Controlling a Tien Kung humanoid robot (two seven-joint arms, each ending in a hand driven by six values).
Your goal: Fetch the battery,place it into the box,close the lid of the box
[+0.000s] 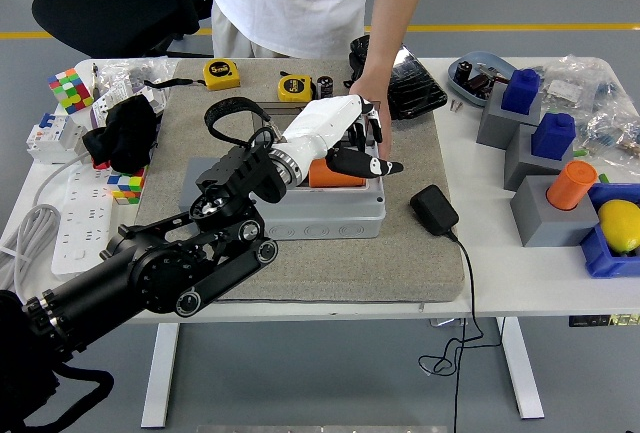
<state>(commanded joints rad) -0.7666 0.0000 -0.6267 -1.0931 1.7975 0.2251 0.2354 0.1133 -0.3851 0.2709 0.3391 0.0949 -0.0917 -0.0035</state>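
The robot's left arm reaches in from the table's (520,288) lower left corner, over the grey mat (400,263). Its left hand (340,138) hovers above the grey box (330,215) in the mat's middle, fingers (362,163) loosely spread and grasping nothing. Under the hand, an orange battery (335,175) lies inside the box. The clear lid seems to stand up at the box's far edge, though the hand hides most of it. A person's hand (372,103) rests at the box's far right corner. A black adapter (434,209) lies just right of the box.
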